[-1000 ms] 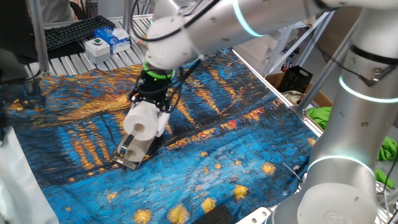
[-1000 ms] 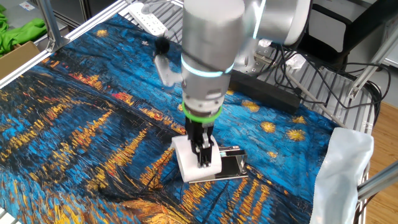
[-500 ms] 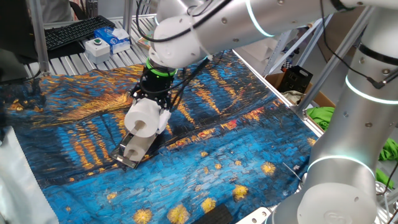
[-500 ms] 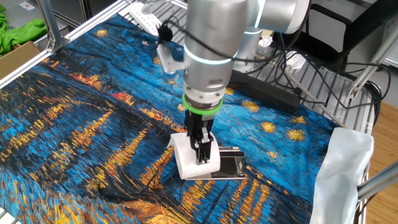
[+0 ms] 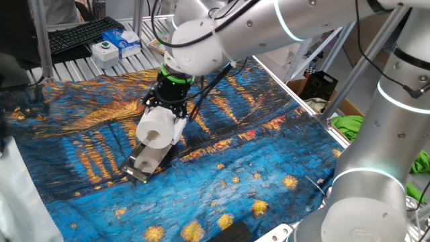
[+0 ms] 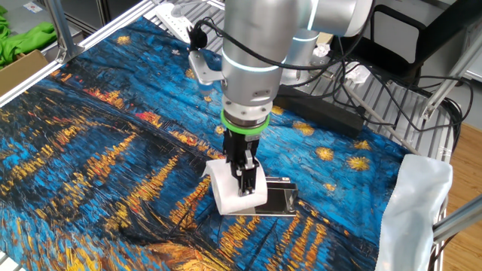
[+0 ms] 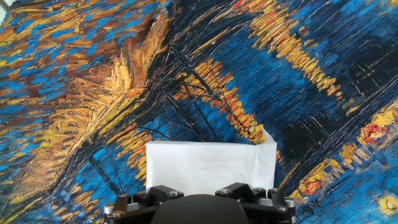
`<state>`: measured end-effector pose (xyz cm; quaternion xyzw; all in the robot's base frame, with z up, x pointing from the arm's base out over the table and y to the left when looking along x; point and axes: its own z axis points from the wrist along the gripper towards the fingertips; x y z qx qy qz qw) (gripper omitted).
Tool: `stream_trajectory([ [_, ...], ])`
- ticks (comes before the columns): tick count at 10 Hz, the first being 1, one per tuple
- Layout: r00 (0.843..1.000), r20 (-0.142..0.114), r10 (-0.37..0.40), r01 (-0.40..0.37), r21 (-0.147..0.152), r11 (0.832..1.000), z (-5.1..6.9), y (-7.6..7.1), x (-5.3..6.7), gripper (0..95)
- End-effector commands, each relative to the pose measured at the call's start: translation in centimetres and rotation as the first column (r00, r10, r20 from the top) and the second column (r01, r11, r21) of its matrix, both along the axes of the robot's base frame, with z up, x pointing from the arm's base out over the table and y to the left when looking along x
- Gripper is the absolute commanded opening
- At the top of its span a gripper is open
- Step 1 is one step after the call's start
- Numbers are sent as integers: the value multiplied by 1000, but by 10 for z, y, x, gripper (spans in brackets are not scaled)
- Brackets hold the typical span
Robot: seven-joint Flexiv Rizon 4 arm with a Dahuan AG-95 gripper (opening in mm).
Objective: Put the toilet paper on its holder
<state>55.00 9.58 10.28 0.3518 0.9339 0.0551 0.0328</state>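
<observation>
Here the plump white roll of toilet paper [image 5: 157, 128] sits gripped between the fingers of the robot's two-finger hand [image 5: 163, 119], which points straight down from the big silver arm [image 5: 262, 27] with its green ring. The hand is clenched on the roll across its width, one dark finger [image 6: 245, 175] running down the roll's near face in the other fixed view. The roll's hollow core faces outward in one fixed view. It hangs just over the small flat holder of shiny grey-silver metal [image 5: 144, 163], which lies on the blue-and-orange painted cloth [image 5: 235, 175] covering the surface. Whether the roll's underside touches the holder cannot be told. In the other fixed view the holder [image 6: 280, 197] sticks out from beneath the roll [image 6: 232, 192] on the right. The hand view shows the white paper [image 7: 208, 163] just ahead of the hand's black body, cloth [image 7: 93, 81] filling the rest.
</observation>
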Motion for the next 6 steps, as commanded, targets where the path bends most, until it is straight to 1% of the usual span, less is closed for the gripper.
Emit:
stream_trajectory([
  [1, 1000, -3, -1, 1, -16, 1000, 0, 0, 1, 0],
  [3, 1000, -2, 17, -17, -56, 998, 0, 0, 1, 0],
  [4, 1000, 1, 21, -21, -60, 998, 0, 0, 1, 0],
  [6, 999, -4, 37, -37, -54, 998, 0, 0, 1, 0],
])
